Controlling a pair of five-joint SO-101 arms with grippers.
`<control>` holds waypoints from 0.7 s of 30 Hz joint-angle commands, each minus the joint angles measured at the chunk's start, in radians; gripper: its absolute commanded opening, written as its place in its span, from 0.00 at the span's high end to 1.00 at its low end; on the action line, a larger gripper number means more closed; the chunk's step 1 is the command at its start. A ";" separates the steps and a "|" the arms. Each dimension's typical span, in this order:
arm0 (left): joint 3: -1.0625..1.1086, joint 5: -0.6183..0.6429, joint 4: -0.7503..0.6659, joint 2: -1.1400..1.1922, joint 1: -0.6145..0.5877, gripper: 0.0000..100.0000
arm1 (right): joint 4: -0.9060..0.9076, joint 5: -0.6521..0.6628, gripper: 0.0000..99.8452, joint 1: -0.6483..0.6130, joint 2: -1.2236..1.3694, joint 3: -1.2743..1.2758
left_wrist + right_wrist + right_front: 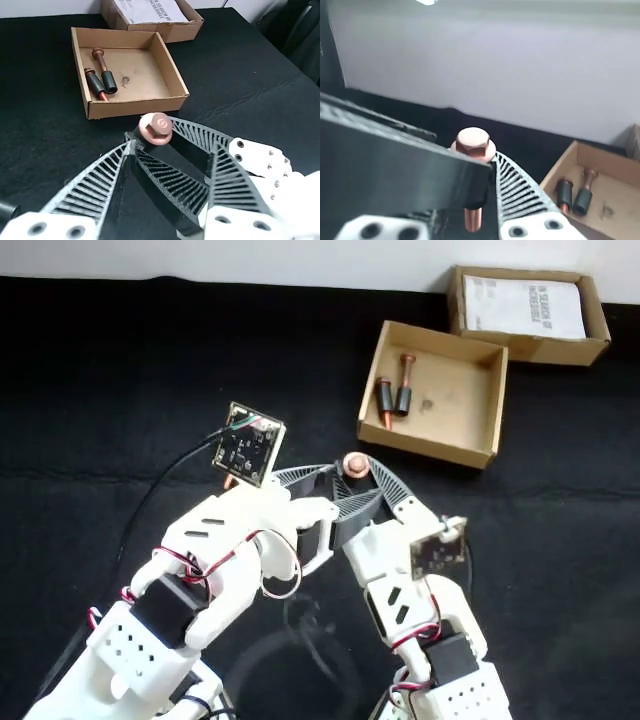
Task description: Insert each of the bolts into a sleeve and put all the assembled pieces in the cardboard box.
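A copper bolt [353, 465] stands head up above the black table, where both grippers meet. My right gripper [358, 476] is shut on its sleeve; in the right wrist view the bolt [472, 142] sits between the fingertips of this gripper [482, 165] and its tip pokes out below. My left gripper [134, 145] comes in from the other side, its tips apart near the head of the bolt [156, 129]. I see a black sleeve on this bolt. The cardboard box [455, 405] lies beyond the grippers and holds two bolts in black sleeves [385, 400] [404, 390].
A second cardboard box [530, 348] with a printed sheet stands behind the first, at the back right. A small copper-coloured piece [229, 481] peeks out under the left wrist camera board. Black cloth covers the table around both arms.
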 commanded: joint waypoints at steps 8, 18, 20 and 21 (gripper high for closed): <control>-0.199 0.014 0.144 -0.021 -0.134 0.74 | -0.018 -0.003 0.99 0.010 -0.001 0.133; -0.452 0.012 0.333 -0.022 -0.329 0.90 | 0.124 -0.003 0.99 0.038 -0.001 0.048; -0.458 0.012 0.347 -0.022 -0.375 0.95 | 0.165 -0.006 0.99 0.058 -0.001 0.005; -0.455 0.012 0.348 -0.027 -0.400 0.97 | 0.177 -0.006 0.99 0.070 -0.001 -0.019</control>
